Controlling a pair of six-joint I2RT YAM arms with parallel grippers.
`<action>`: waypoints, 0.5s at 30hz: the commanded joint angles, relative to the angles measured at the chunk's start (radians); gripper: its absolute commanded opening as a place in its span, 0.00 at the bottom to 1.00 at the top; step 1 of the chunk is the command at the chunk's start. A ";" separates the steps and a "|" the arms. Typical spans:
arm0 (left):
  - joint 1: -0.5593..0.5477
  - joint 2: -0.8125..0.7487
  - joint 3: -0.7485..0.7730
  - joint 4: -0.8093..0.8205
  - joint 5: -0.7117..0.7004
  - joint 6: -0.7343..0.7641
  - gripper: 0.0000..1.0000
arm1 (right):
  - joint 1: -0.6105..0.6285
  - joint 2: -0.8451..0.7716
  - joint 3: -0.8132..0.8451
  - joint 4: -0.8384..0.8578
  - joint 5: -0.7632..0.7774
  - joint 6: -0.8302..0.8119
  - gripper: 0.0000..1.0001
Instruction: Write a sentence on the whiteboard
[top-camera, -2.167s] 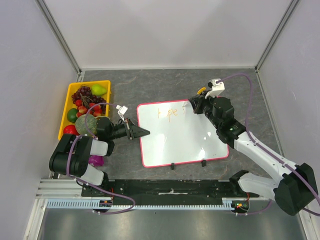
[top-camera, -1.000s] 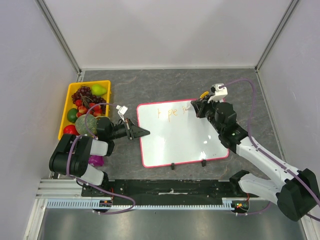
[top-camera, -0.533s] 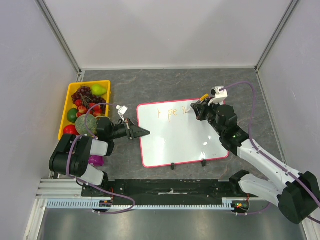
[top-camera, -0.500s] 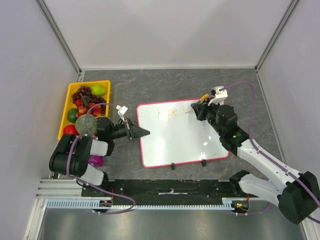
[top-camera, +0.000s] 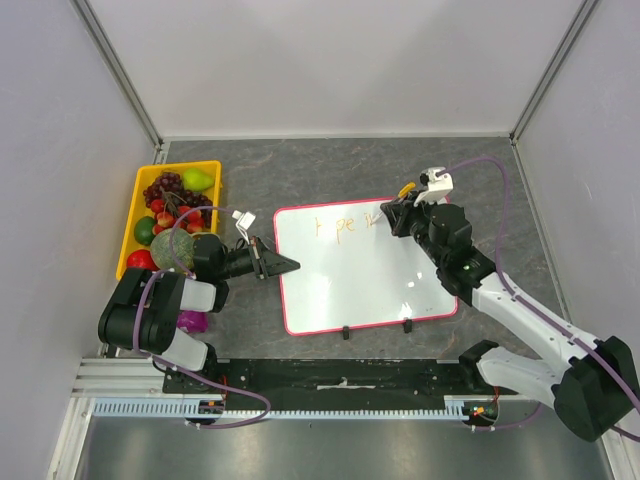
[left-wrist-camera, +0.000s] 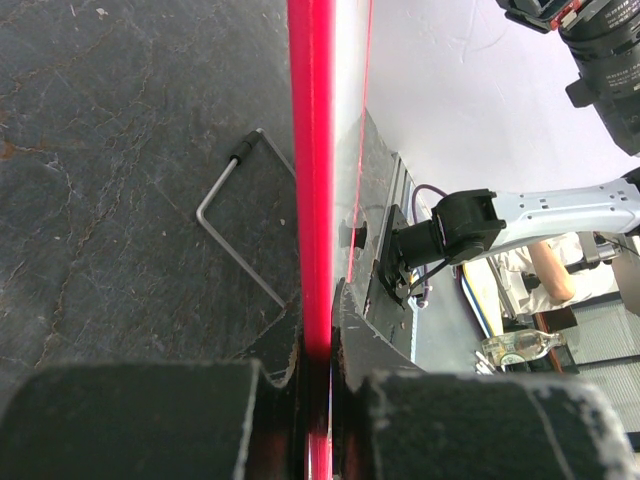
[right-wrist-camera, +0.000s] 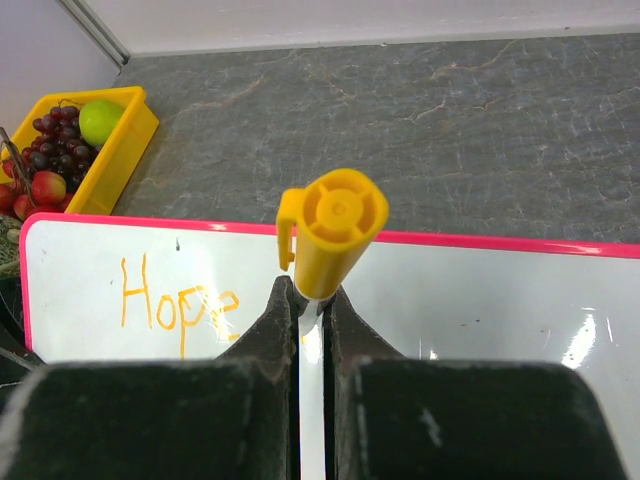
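The whiteboard (top-camera: 360, 275) stands tilted on the dark table, pink-framed, with two black feet on its near edge. Orange writing "Hope" (top-camera: 335, 226) sits near its far edge; it also shows in the right wrist view (right-wrist-camera: 170, 300). My left gripper (top-camera: 285, 265) is shut on the board's left edge, seen as the red frame (left-wrist-camera: 312, 180) between the jaws. My right gripper (top-camera: 392, 214) is shut on a white marker with a yellow cap (right-wrist-camera: 333, 228), held over the board's far right part. The marker tip is hidden.
A yellow tray (top-camera: 140, 205) of fruit stands at the far left, also in the right wrist view (right-wrist-camera: 110, 150). A thin bent metal rod (left-wrist-camera: 232, 235) lies on the table by the board's edge. Grey walls close in the table on three sides.
My right gripper with the marker has shifted slightly right, then back a little left, along the board's far edge. A short orange stroke has appeared after "Hope". The left arm has not moved.
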 joint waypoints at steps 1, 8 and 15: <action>-0.004 0.002 -0.001 -0.040 -0.070 0.168 0.02 | -0.005 0.020 0.040 -0.030 0.051 -0.010 0.00; -0.004 0.000 -0.002 -0.040 -0.070 0.170 0.02 | -0.005 0.030 0.054 -0.025 0.065 -0.010 0.00; -0.003 0.000 -0.001 -0.040 -0.070 0.168 0.02 | -0.007 0.038 0.080 -0.028 0.088 -0.015 0.00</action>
